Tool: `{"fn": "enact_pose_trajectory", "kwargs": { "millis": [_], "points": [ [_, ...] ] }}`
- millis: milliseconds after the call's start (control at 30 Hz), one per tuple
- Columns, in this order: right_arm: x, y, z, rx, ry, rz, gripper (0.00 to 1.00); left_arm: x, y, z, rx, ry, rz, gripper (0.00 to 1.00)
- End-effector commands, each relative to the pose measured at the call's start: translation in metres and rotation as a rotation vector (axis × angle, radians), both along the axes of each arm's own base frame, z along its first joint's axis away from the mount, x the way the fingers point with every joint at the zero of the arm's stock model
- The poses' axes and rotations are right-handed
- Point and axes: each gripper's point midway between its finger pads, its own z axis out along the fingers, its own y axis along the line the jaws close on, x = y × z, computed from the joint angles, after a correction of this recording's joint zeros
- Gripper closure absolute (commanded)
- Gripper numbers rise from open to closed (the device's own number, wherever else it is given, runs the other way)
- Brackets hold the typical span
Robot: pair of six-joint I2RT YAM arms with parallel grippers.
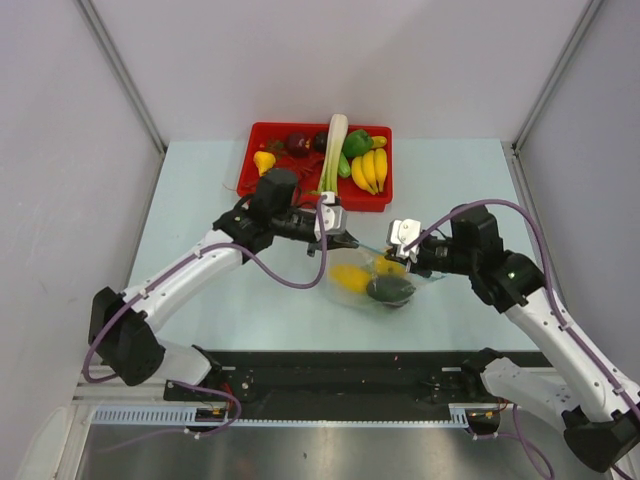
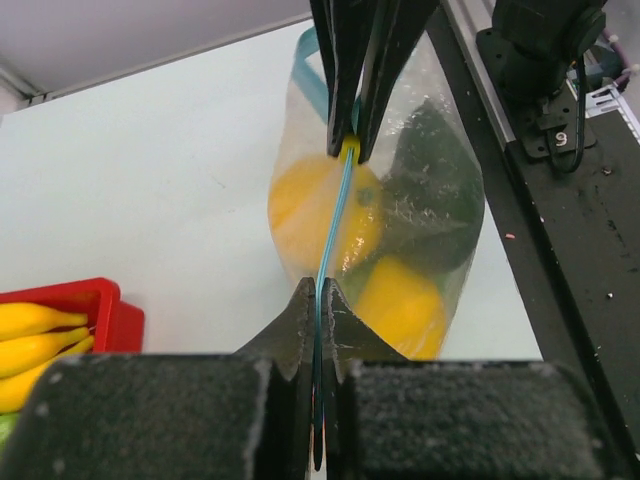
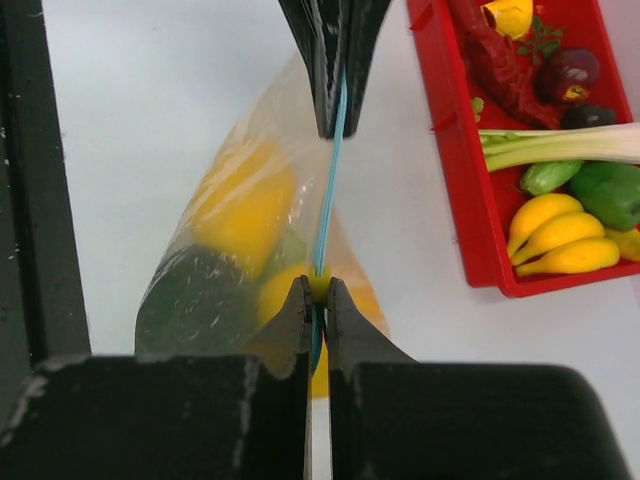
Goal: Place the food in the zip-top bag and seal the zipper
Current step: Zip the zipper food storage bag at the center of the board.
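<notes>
Left end effector (image 2: 318, 305), right end effector (image 3: 318, 292) — both clamped on the zipper (image 2: 336, 215), long axis straight between the 2

In the left wrist view, the red tray (image 2: 100, 300) and its bananas (image 2: 35, 330) were cut off at the 8 o'clock edge, the zipper (image 2: 335, 225) was hidden at its ends inside the left gripper (image 2: 318, 290) at 6 o'clock and the right gripper (image 2: 347, 148) at 12, and the zip-top bag (image 2: 292, 130) blurred the dark food (image 2: 440, 190) behind creased plastic.

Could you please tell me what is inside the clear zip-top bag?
Through the clear plastic zip-top bag, yellow toy fruits and a dark green toy piece show. Anything beneath them is hidden.
</notes>
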Motion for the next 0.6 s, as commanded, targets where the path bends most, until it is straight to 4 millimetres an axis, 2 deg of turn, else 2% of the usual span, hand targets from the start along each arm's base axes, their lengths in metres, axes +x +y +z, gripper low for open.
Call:
{"fn": "enact_pose_trajectory", "kwargs": {
  "millis": [0,300,567],
  "points": [
    [-0.005,-0.031,0.001,-0.066,-0.002,-0.078,1.0,0.034,0.035,0.025,-0.036,-0.077,0.157,1.0],
    [-0.007,-0.062,-0.008,-0.123,0.008,-0.137,1.0,0.06,0.068,0.022,-0.014,-0.098,0.261,1.0],
    [-0.003,-0.08,-0.012,-0.15,0.003,-0.163,1.0,0.073,0.079,0.025,-0.018,-0.112,0.316,1.0]
  ]
}}
